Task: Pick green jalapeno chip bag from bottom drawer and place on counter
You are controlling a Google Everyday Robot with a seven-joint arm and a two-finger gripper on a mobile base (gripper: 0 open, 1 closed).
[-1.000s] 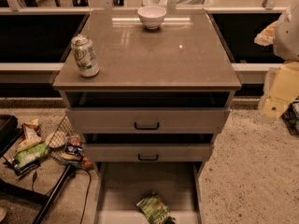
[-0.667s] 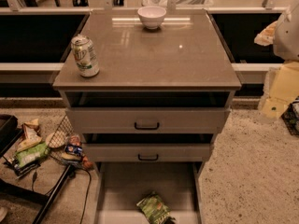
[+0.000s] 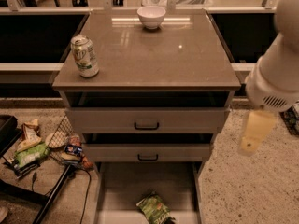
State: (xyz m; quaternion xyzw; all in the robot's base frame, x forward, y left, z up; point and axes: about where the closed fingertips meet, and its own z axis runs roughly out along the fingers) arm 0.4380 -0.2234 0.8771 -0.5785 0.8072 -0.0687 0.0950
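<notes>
The green jalapeno chip bag (image 3: 155, 208) lies crinkled on the floor of the open bottom drawer (image 3: 121, 190), near its front edge and right of centre. The counter (image 3: 149, 55) is the glossy grey-brown top of the drawer cabinet. My gripper (image 3: 252, 133), pale yellow under the white arm, hangs to the right of the cabinet at the height of the upper drawers. It is well above and to the right of the bag and holds nothing I can see.
A green-and-white soda can (image 3: 85, 56) stands at the counter's left front, and a white bowl (image 3: 151, 17) at its back centre. Two shallower drawers with black handles (image 3: 146, 125) stand slightly open. Mixed snack packets (image 3: 32, 148) and a wire basket (image 3: 60, 134) lie on the floor at left.
My arm and gripper have moved down. The bag, can and bowl have not moved.
</notes>
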